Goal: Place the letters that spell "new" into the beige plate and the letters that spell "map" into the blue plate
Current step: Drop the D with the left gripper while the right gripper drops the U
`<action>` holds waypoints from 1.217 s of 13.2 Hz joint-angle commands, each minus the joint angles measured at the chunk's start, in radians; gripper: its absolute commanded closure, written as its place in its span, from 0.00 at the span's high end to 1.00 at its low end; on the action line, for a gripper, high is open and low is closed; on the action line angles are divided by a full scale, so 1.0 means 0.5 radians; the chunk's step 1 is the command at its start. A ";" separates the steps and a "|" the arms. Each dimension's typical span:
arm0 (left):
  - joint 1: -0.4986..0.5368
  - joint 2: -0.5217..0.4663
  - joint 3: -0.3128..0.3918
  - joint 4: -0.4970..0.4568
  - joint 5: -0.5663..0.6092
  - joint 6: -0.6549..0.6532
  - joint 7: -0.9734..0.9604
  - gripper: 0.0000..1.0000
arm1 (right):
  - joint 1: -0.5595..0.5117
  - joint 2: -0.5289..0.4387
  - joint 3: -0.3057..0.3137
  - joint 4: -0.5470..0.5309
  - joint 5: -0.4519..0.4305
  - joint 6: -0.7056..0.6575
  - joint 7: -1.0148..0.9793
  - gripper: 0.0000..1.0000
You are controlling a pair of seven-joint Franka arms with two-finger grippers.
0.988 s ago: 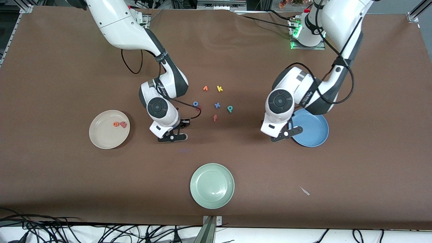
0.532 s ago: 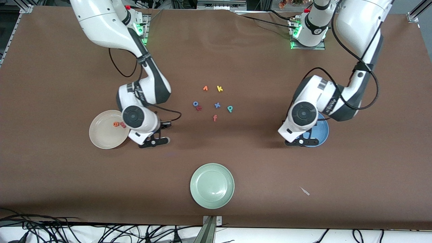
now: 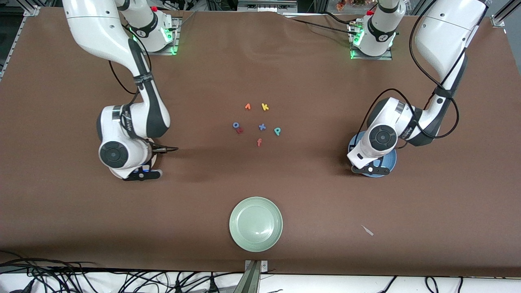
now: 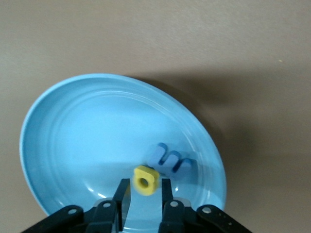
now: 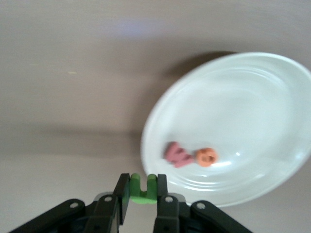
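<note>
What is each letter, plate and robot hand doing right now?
Left gripper: over blue plate, yellow "a" between its fingers.
Periwinkle "m": in blue plate.
Right gripper: shut on green "n".
Beige plate: holds "w", "e".
Teal "p": on table.

Even overhead light, soft wrist views

I see soft arm shadows on the table (image 3: 309, 195), glare on the beige plate (image 5: 272, 87), and blurred letters in both wrist views.

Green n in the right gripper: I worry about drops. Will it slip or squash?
The green n looks like thick foam, so probably light and slightly squashy. The right gripper pinches its flat sides, so slipping seems unlikely.
</note>
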State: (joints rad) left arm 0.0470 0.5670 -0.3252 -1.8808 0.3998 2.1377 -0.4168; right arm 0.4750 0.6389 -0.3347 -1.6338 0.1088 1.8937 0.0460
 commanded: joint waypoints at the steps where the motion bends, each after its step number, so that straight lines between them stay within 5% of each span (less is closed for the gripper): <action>1: 0.010 -0.069 -0.025 -0.037 0.059 -0.002 -0.010 1.00 | -0.063 -0.002 -0.027 -0.024 0.028 -0.032 -0.046 0.08; 2: 0.007 -0.094 -0.028 -0.027 0.035 -0.014 -0.013 1.00 | -0.072 0.023 -0.030 -0.033 0.025 -0.011 -0.046 0.09; 3: 0.001 -0.121 -0.067 -0.021 0.014 -0.041 -0.034 1.00 | -0.076 0.029 -0.036 -0.030 0.016 -0.005 -0.046 0.25; 4: 0.001 -0.137 -0.113 0.006 -0.029 -0.081 -0.098 1.00 | -0.076 0.026 -0.033 -0.018 0.025 -0.011 -0.043 0.74; 5: -0.002 -0.143 -0.177 0.022 -0.054 -0.139 -0.187 1.00 | -0.076 0.014 -0.033 0.000 0.031 -0.026 -0.043 1.00; 9: -0.090 -0.113 -0.393 0.095 -0.057 -0.180 -0.513 1.00 | -0.008 -0.002 -0.015 0.211 0.040 -0.307 -0.019 1.00; 16: -0.416 0.124 -0.387 0.261 -0.241 -0.146 -0.958 1.00 | 0.063 -0.078 -0.030 0.417 0.117 -0.728 -0.012 1.00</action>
State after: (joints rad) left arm -0.1444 0.6020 -0.5245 -1.7880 0.2916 2.0768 -0.8763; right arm 0.5101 0.6282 -0.3417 -1.4394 0.1514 1.5834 0.0388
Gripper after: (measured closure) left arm 0.000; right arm 0.000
